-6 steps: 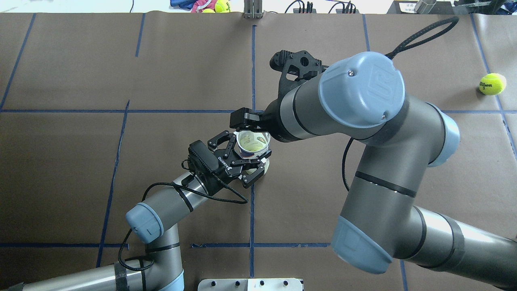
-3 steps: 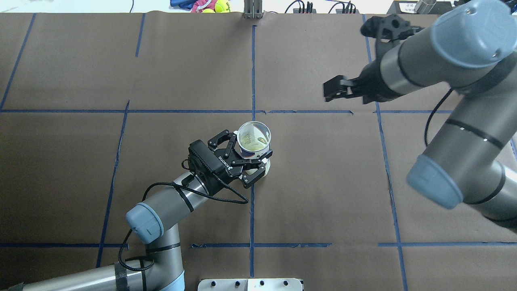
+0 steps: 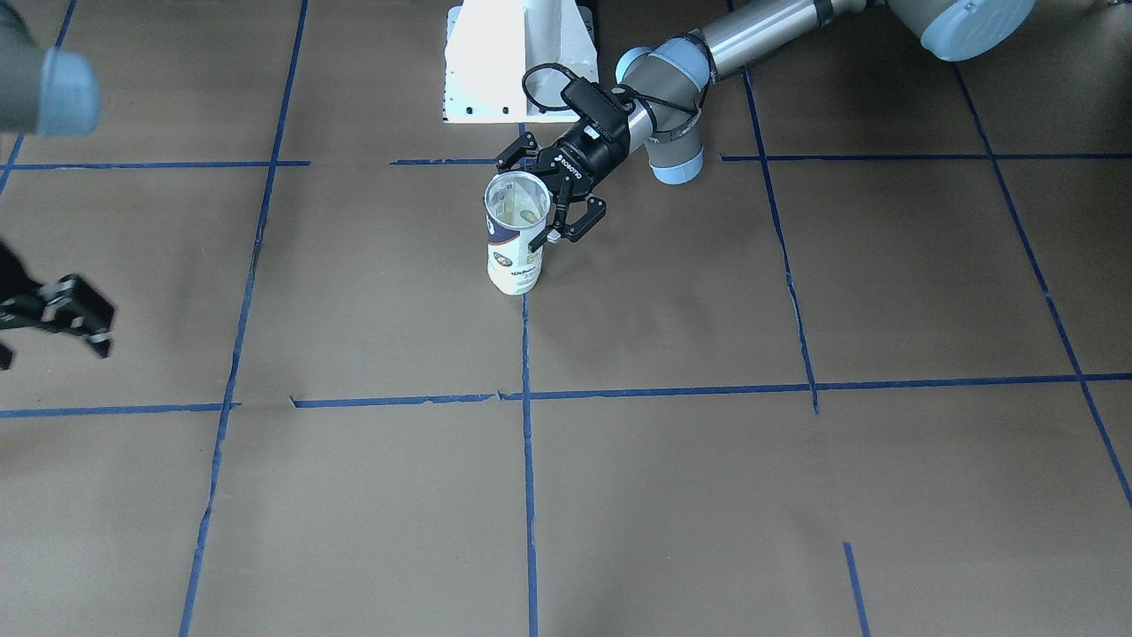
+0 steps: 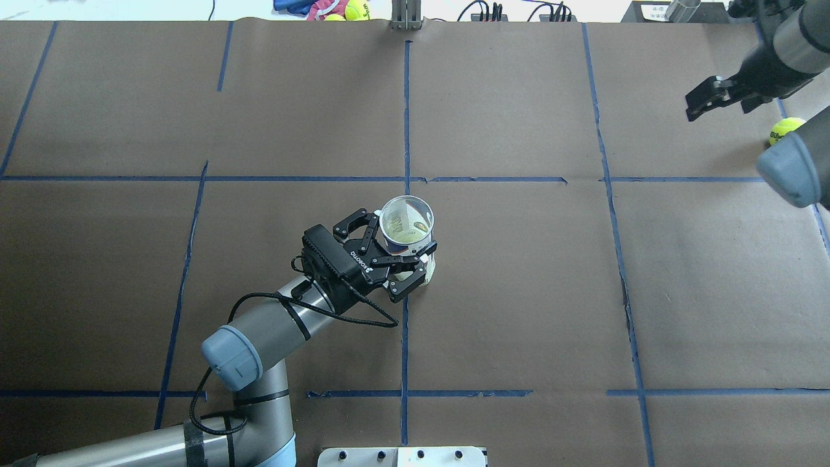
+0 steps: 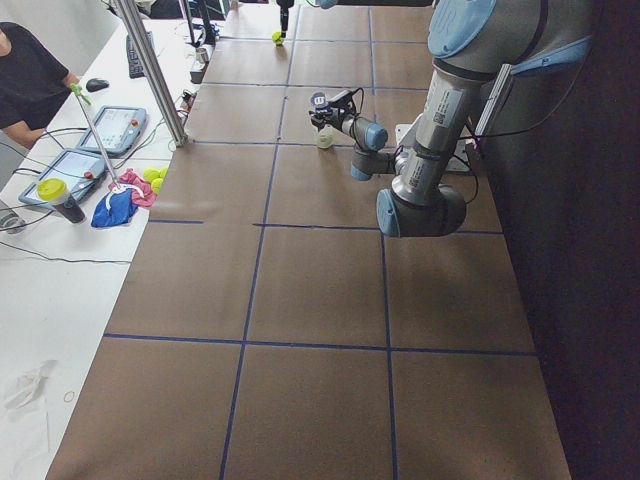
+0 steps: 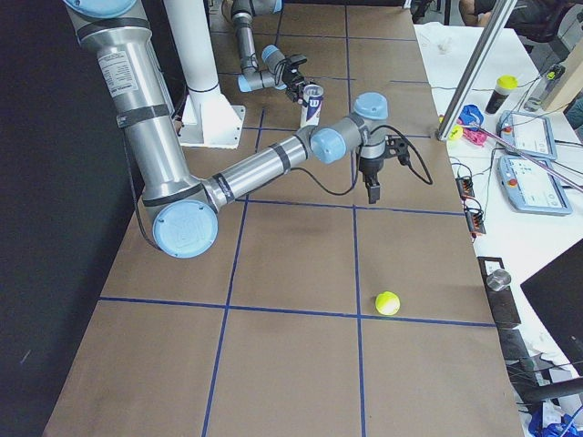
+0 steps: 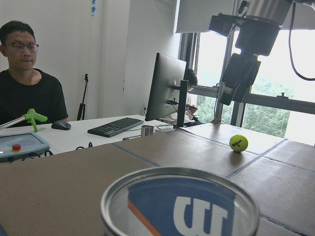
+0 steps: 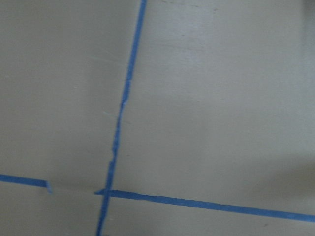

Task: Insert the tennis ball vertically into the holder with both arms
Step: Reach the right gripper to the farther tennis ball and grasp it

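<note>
The holder point(image 4: 415, 217), a white and navy Wilson can, stands upright and open-topped at the table's middle point(image 3: 513, 265). A yellow-green shape point(image 4: 403, 239) lies low inside it and looks like the tennis ball; its lettering cannot be read. My left gripper point(image 4: 397, 250) is opening around the can just below its rim. The can's rim fills the bottom of the left wrist view point(image 7: 197, 209). My right gripper point(image 4: 703, 100) hangs empty and apparently open at the far right, well away from the can. It is close to a loose Wilson ball point(image 4: 783, 130).
The loose ball also shows in the exterior right view point(image 6: 388, 302) and the left wrist view point(image 7: 238, 143). The white pedestal point(image 3: 517, 62) stands in front of the can. A metal post point(image 4: 406, 16) and more balls point(image 4: 355, 9) sit at the far edge, with an operator point(image 7: 29, 93) beyond.
My right arm has swung from just above the can far out to the right. My left gripper and the can have not moved.
</note>
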You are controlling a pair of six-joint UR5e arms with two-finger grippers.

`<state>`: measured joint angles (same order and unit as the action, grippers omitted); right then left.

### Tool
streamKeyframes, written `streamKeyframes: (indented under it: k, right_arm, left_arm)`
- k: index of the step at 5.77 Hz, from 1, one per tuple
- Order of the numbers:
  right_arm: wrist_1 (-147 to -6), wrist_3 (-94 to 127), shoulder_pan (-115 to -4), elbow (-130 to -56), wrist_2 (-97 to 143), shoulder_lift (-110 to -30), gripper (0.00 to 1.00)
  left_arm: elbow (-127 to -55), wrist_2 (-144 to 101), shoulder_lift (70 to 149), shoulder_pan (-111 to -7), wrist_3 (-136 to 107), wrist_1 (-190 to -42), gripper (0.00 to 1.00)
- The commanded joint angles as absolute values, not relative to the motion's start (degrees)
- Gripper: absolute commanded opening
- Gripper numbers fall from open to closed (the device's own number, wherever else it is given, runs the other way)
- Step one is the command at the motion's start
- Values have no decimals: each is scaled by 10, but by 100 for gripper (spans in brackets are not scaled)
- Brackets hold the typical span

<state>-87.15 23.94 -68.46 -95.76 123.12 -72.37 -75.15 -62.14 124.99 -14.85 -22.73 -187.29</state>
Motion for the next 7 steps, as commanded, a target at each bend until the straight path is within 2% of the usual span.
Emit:
streamKeyframes:
  k: [1,2,3,4,5,7]
  right_arm:
    - [-800,110,-743,-809,1247,-722,96]
    - [-735,75,-763,-738,1249,-721,96]
    - [-726,70,-765,-698,1243,-706,97]
    - [-636,70,-765,-626,1235,-701,97]
    - [-605,71,-762,-597,1235,-697,97]
    - [-600,70,-746,-589,1198,-696,97]
  left_arm:
    - [-751,-621,1250,-149,-227,-1873,89]
    - [-751,-621,1250,-149,-227,-1873,90]
    - [-751,-621,1250,-149,-227,-1873,92]
    - [-752,-621,1251,-149,-227,-1873,93]
    - [-752,-621,1252,-149,-227,-1873,94]
    - [-752,-621,1252,-149,-228,-1873,95]
